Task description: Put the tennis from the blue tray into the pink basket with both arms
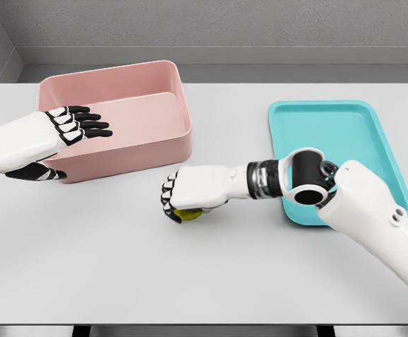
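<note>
Now right hand (182, 196) grips tennis ball (187, 213) btwn basket (163, 151) & tray (288, 210); left hand (70, 130) open.

Pink basket (168, 144), turquoise tray (393, 175), yellow-green ball (187, 213), grey table (189, 274).

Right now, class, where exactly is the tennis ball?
In the head view, the tennis ball sits gripped under the right hand over the table, between the pink basket and blue tray.
</note>
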Robot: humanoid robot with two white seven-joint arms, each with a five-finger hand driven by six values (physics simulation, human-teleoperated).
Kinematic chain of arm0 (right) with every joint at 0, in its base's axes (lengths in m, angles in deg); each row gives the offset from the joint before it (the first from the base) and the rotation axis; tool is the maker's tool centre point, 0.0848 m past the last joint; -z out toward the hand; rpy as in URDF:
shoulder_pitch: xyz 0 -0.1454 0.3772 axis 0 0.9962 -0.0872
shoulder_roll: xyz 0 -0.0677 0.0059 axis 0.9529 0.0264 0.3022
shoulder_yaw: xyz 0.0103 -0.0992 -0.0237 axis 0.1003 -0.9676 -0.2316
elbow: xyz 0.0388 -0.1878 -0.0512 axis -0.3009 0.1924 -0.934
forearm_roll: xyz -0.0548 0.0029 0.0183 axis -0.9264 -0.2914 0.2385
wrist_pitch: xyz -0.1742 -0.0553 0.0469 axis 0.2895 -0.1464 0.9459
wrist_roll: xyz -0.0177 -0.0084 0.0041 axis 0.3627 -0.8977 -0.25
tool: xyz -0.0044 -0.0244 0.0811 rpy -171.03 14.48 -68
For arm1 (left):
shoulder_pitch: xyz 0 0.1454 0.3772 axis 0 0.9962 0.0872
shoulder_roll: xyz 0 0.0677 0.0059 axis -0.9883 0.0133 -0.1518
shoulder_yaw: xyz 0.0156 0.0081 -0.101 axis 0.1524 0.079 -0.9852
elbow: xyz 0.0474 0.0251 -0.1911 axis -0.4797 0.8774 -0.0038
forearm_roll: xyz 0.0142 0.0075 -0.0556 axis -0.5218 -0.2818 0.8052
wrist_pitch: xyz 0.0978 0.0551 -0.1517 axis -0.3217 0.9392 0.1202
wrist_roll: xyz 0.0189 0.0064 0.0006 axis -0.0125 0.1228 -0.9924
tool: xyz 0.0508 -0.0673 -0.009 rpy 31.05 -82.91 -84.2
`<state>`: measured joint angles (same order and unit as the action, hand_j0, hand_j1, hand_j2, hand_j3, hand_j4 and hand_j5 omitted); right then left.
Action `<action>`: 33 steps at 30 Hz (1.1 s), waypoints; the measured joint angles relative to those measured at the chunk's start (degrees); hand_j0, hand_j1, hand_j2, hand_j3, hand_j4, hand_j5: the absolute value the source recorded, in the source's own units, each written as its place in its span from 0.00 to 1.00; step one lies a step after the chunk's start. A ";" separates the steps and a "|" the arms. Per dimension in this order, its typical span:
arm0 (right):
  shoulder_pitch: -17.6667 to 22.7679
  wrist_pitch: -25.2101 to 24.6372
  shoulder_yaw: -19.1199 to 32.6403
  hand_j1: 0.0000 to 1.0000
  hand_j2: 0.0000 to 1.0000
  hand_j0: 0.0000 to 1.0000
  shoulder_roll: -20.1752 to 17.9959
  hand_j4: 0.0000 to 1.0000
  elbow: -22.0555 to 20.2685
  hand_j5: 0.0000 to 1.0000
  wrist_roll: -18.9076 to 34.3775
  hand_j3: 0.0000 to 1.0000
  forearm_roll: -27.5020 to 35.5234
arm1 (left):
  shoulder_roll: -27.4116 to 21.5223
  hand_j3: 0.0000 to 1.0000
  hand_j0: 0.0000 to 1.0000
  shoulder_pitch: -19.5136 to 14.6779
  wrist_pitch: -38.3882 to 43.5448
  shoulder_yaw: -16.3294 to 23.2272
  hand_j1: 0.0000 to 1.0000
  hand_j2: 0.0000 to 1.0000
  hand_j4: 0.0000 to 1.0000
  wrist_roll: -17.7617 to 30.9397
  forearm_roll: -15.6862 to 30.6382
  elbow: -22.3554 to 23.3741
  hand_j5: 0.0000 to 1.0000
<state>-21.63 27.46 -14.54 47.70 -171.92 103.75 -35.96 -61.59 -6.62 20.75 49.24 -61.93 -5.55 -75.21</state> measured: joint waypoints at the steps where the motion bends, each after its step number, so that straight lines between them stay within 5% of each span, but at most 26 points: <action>1: 0.00 0.00 -0.12 0.35 0.35 0.35 0.10 0.35 0.27 0.35 0.00 0.35 -0.14 | 0.00 1.00 1.00 0.09 0.00 0.00 1.00 1.00 1.00 0.00 0.00 -0.02 1.00; 3: 0.00 0.00 -0.28 0.37 0.37 0.37 0.24 0.37 0.93 0.37 0.00 0.37 -0.39 | -0.03 1.00 1.00 0.00 0.00 0.00 1.00 1.00 1.00 -0.01 0.00 -0.05 1.00; 7: 0.35 0.01 -0.37 0.89 0.89 0.89 0.43 0.89 1.81 0.89 -0.02 0.89 -0.66 | -0.02 1.00 1.00 0.00 0.00 0.00 1.00 1.00 1.00 0.01 0.00 -0.07 1.00; 9: 0.18 0.00 -0.38 0.99 0.99 0.99 0.49 0.99 2.08 0.99 -0.02 0.99 -0.72 | -0.02 1.00 1.00 0.00 0.00 0.00 1.00 1.00 1.00 0.00 0.00 -0.07 1.00; 21: -0.09 0.01 1.17 1.00 1.00 1.00 0.36 1.00 1.35 1.00 -0.03 1.00 -0.87 | 0.05 1.00 1.00 0.44 0.00 0.00 1.00 1.00 1.00 0.02 -0.17 -0.08 1.00; 33: 3.16 0.03 16.93 1.00 1.00 1.00 -6.48 1.00 -9.33 1.00 -0.02 1.00 -0.25 | 1.31 1.00 1.00 0.53 0.00 2.26 1.00 1.00 1.00 0.02 -4.65 -0.09 1.00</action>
<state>-18.47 27.49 2.38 41.22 -181.25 103.73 -36.21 -60.28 -6.09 20.75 51.49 -61.91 -10.20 -75.29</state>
